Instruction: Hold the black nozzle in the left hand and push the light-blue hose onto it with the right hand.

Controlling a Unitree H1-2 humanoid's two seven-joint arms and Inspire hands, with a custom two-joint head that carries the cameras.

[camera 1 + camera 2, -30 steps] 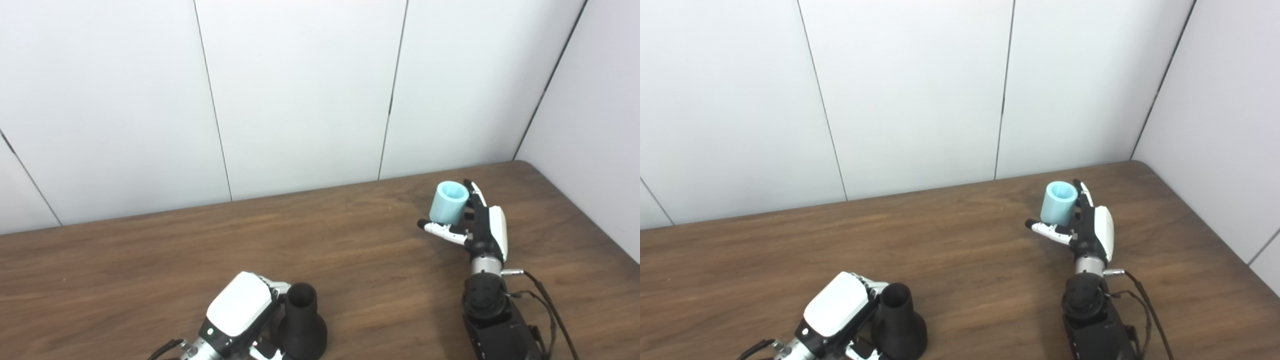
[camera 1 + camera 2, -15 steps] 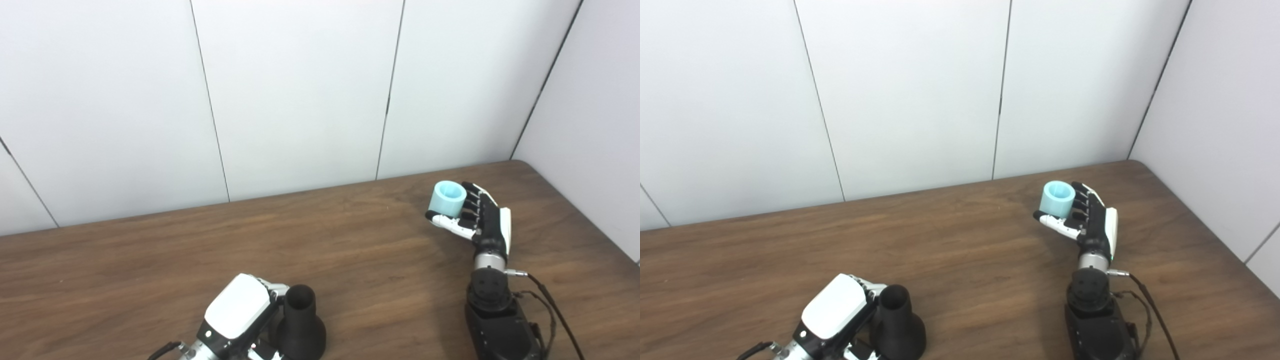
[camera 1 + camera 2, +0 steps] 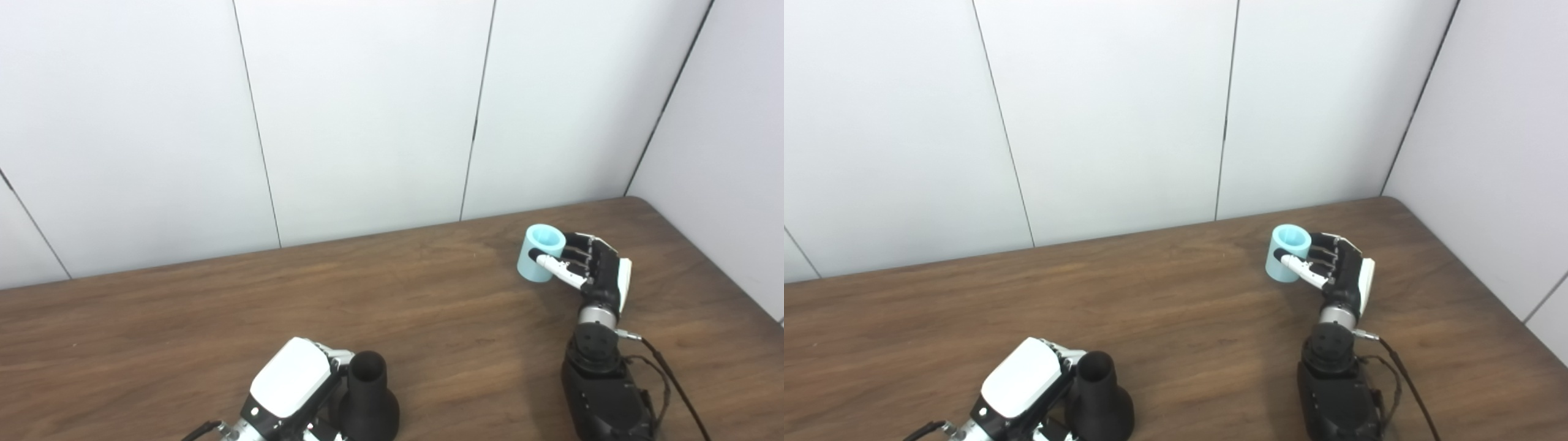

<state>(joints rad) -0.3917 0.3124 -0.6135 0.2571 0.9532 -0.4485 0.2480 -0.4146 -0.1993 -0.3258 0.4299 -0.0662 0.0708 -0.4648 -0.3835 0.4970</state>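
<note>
Two hands are at work over the brown surface (image 3: 184, 318), and the change lies wholly with the right one. A second ago the right hand (image 3: 588, 266) stood beside the light-blue hose (image 3: 539, 251) with its fingers straight and its thumb stretched out under the piece; half a second ago the fingers had begun to curl. Now they are curled at the right side of the hose and the thumb lies across its near face, but the hand does not yet grip it. The hose, a short open-topped cylinder, stands upright or nearly so at the far right of the surface; whether its base touches the wood or is just lifted, I cannot tell.

At the near edge, the left hand (image 3: 291, 386) has stayed pressed against the black nozzle (image 3: 367, 395), which stands upright on its wide base with the narrow open neck pointing up. Its fingers are mostly hidden behind the nozzle and cut by the frame, so a firm hold cannot be confirmed, though it looks to be gripping the neck.

By my judgement the grasp of the hose is still to be made, and the carry comes after it: hose and nozzle are well apart, so the right hand must bring the hose across and line its bore over the neck.
</note>
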